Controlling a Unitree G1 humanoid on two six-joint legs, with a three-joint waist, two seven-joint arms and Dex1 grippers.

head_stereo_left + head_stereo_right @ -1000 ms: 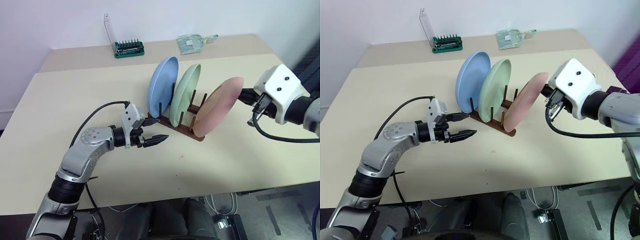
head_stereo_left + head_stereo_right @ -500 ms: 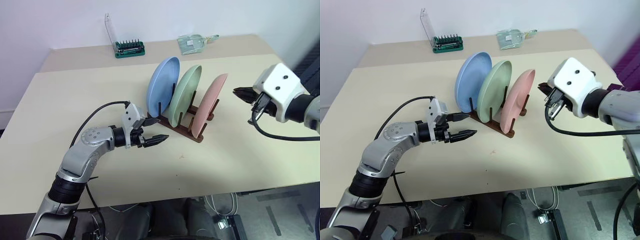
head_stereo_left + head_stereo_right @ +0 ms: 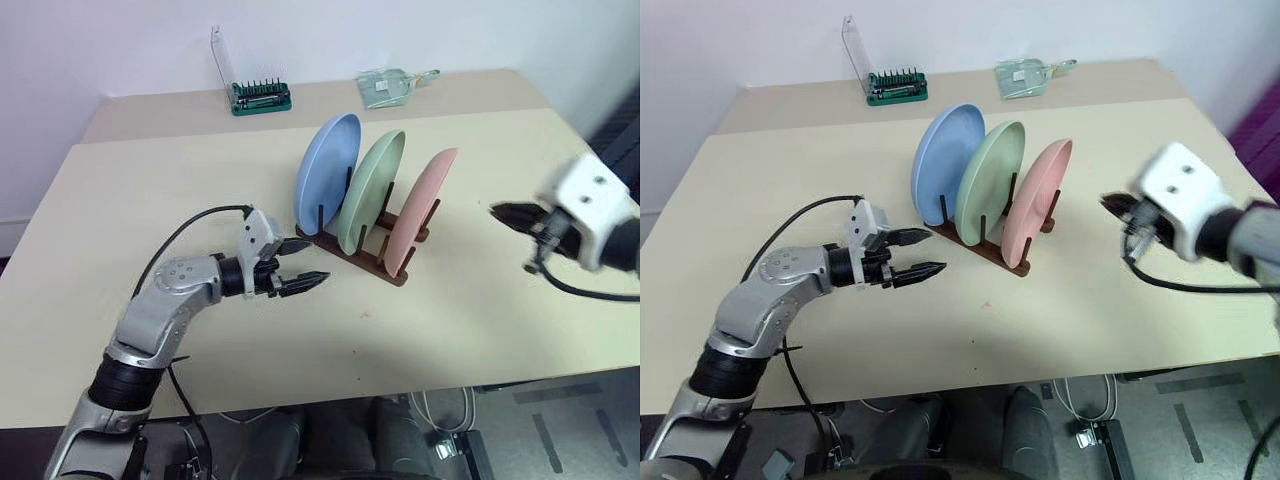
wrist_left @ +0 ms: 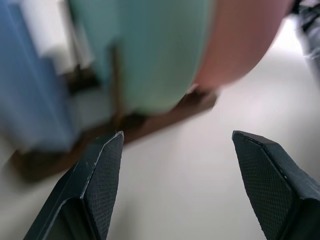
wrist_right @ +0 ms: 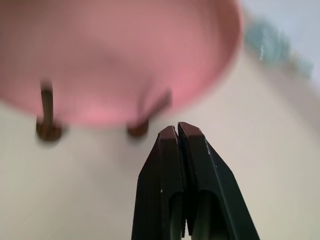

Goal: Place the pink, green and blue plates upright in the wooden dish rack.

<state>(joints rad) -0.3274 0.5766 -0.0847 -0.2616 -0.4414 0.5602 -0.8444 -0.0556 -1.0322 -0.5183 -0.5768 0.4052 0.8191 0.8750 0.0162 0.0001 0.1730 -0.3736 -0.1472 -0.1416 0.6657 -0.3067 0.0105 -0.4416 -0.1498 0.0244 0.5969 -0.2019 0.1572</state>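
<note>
Plates all racked upright, blue plate [image 3: 327,172], green plate [image 3: 371,191], pink plate [image 3: 421,207] in wooden dish rack [image 3: 362,256] mid-table, left gripper [image 3: 308,264] spread wide and empty beside it, right gripper [image 3: 497,210] pinched closed, empty, open tabletop between it and the pink rim

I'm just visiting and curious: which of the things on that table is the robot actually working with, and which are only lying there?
Part of the job:
- blue plate, green plate and pink plate, all standing upright
- wooden dish rack holding them

Just lying about:
- green tool case with its clear lid up, at the table's far edge
- pale green dustpan farther right
</note>
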